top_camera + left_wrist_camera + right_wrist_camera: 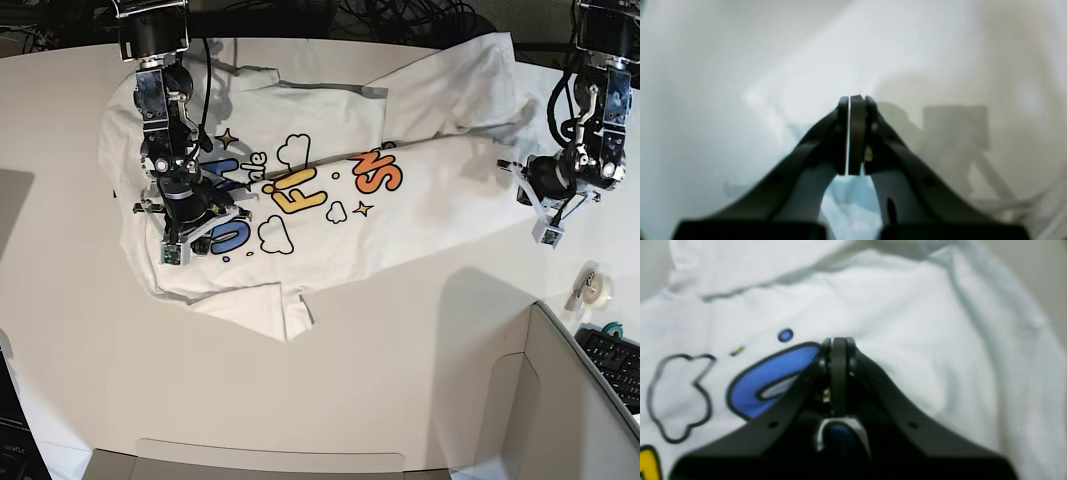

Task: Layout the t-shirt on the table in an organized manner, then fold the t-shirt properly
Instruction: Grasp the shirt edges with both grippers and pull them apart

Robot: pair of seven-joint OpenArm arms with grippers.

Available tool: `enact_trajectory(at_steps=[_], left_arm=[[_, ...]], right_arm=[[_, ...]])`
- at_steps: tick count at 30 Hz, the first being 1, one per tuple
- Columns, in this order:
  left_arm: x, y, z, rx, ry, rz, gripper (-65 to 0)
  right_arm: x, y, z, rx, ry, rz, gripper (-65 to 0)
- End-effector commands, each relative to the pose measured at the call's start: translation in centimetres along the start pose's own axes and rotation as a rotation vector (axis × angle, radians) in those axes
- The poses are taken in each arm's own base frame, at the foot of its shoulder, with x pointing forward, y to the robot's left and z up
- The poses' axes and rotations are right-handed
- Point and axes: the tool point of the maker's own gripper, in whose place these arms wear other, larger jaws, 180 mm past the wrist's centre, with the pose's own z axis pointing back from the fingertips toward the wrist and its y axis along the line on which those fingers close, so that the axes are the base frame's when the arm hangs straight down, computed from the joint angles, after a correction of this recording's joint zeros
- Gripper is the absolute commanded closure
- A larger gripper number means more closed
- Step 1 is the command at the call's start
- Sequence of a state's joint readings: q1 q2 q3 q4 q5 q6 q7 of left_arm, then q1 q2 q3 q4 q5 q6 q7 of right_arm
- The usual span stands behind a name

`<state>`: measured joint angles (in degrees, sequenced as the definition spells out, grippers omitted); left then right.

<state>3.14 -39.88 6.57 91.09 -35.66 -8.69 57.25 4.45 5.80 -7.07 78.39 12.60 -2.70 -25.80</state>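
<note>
The white t-shirt (430, 200) lies spread print-up across the far half of the table (400, 350), with creases and a folded corner at its near edge. My right gripper (190, 232) hovers shut over the shirt's left part. In the right wrist view my right gripper (838, 341) sits by the blue letter on the t-shirt (923, 323), with no cloth seen between its fingers. My left gripper (540, 220) is at the shirt's right edge. The blurred left wrist view shows my left gripper (853, 100) shut above the t-shirt (840, 60) and table (1023, 66).
A grey box (540, 400) takes up the near right corner. A tape roll (590, 290) and a keyboard (615, 360) lie at the right edge. Cables (400, 15) run along the far side.
</note>
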Motion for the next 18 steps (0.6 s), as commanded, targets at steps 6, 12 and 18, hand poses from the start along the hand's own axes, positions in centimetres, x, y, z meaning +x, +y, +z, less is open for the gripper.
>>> enact_trajectory(at_steps=[6, 12, 18], left_arm=[[1.8, -0.3, -2.9, -0.028, 0.021, 0.042, -0.7], [5.9, -2.1, -6.1, -0.075, -0.010, 0.095, -0.7], [11.2, -5.6, -8.7, -0.134, -0.110, 0.103, -0.7]], right_arm=[[-0.1, -1.6, -3.1, -0.038, 0.054, 0.006, 0.0], [-0.3, -5.7, -4.1, -0.131, 0.084, -0.079, 0.0], [-0.2, -10.6, -3.3, -0.227, 0.074, -0.138, 0.0]])
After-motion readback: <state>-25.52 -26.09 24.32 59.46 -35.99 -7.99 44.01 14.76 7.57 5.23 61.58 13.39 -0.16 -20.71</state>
